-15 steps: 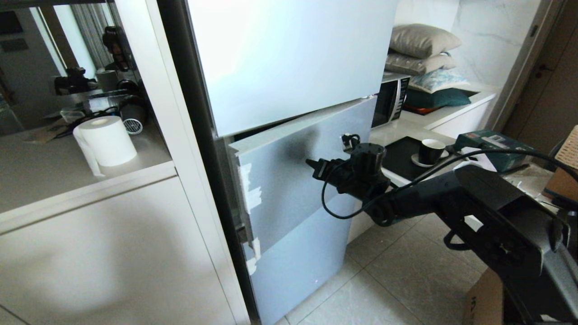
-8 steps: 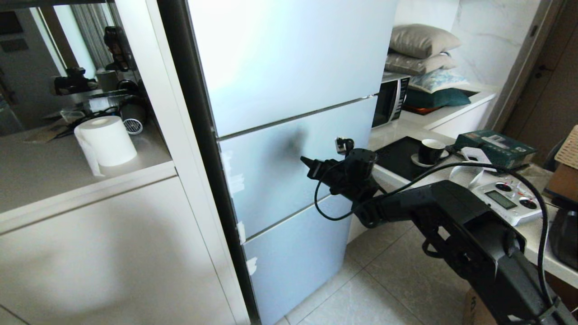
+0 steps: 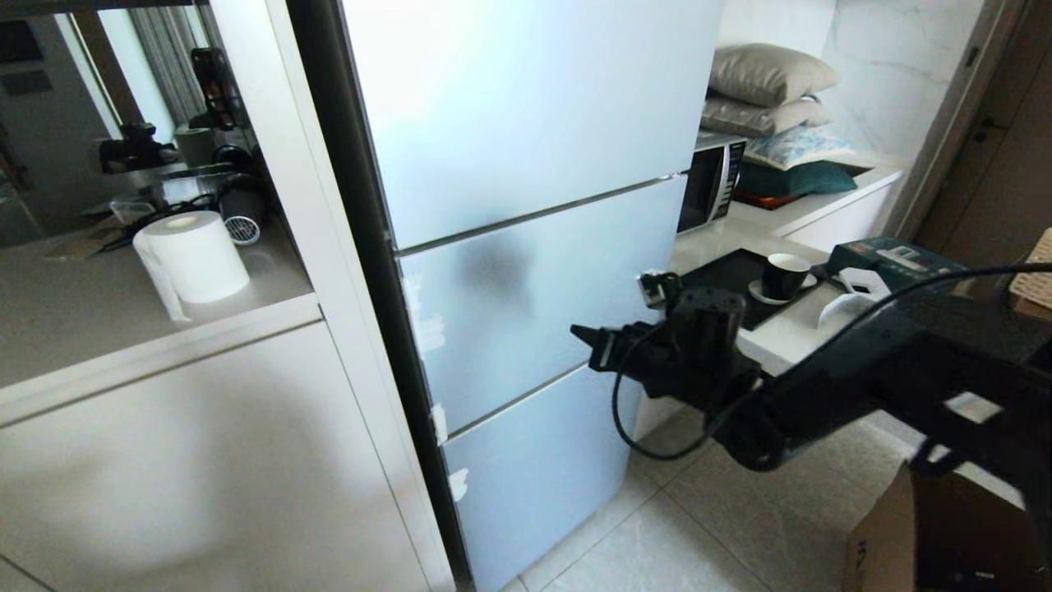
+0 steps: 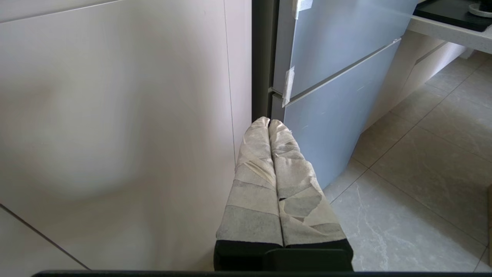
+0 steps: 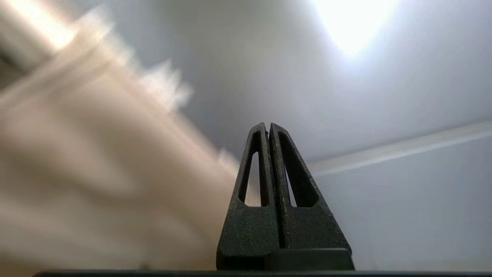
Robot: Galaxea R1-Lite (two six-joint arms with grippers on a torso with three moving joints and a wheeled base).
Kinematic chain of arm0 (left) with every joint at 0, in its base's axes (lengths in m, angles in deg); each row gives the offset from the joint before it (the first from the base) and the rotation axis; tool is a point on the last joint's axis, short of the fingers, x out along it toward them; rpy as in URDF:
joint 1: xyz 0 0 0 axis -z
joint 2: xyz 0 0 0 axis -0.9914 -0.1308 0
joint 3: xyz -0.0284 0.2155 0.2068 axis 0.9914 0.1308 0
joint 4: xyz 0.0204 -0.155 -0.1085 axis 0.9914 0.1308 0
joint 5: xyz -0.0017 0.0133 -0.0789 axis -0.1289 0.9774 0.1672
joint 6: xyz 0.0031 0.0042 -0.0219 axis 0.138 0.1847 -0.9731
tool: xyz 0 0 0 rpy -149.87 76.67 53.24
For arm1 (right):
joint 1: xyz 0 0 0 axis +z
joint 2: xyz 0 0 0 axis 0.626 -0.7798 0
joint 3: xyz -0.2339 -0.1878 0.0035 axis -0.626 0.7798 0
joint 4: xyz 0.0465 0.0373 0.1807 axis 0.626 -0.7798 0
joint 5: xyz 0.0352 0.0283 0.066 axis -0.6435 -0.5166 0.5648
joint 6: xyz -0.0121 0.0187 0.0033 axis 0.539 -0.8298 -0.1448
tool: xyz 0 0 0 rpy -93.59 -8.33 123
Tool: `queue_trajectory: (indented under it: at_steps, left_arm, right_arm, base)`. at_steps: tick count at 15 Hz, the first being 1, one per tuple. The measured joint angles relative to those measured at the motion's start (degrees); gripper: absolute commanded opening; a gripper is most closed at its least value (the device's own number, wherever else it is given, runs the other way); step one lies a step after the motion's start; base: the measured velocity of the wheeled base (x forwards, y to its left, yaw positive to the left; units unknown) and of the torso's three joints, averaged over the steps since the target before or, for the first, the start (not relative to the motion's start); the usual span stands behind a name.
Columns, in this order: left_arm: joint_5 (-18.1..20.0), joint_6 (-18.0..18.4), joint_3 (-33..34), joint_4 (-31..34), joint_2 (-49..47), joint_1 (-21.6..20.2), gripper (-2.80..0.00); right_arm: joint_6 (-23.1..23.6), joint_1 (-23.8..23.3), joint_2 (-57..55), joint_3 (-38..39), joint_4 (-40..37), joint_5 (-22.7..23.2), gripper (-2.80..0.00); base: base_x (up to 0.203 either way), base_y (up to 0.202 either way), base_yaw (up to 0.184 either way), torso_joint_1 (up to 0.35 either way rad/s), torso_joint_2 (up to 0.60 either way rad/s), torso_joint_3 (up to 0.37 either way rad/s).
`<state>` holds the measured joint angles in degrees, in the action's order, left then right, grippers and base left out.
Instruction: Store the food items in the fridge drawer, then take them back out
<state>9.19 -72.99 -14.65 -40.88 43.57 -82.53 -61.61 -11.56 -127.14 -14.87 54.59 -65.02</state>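
Note:
The fridge (image 3: 534,304) stands with all its frosted doors closed, so the fridge drawer and the food items are hidden. My right gripper (image 3: 579,333) hovers just in front of the middle door near its right side, pointing at it, fingers shut and empty. In the right wrist view the black fingers (image 5: 268,125) are pressed together against the pale door (image 5: 384,96). My left gripper (image 4: 268,121), wrapped in pale tape, is shut and empty. It hangs low by the white cabinet, pointing at the fridge's lower left corner (image 4: 338,61).
A white cabinet (image 3: 205,460) with a paper roll (image 3: 193,256) on its shelf flanks the fridge on the left. To the right is a counter with a microwave (image 3: 711,185), a cup (image 3: 782,275) and a green box (image 3: 896,259). A cardboard box (image 3: 883,543) sits on the tiled floor.
The middle fridge door, ajar a second ago, is now closed flush. My right gripper, still shut, has since drawn back a little to the right and lower.

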Motion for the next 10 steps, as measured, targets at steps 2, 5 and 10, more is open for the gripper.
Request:
queue_trajectory:
  at_steps: [2,5,10]
  left_arm:
    - [0.0,-0.01,0.0,0.0,0.0,-0.05,-2.8]
    - [0.0,-0.01,0.0,0.0,0.0,-0.05,-2.8]
    - [0.0,0.01,0.0,0.0,0.0,0.0,-2.8]
  right_arm:
    - [2.64,-0.05,11.12,17.81,5.52,-0.22,-2.8]
    - [4.86,-0.3,30.38,38.84,11.65,-2.55,-2.8]
    - [12.48,-3.22,57.0,55.95,8.7,-14.27,-2.8]
  base:
    - [0.0,0.0,0.0,0.0,0.0,0.0]
    - [0.0,0.0,0.0,0.0,0.0,0.0]
    - [0.0,0.0,0.0,0.0,0.0,0.0]
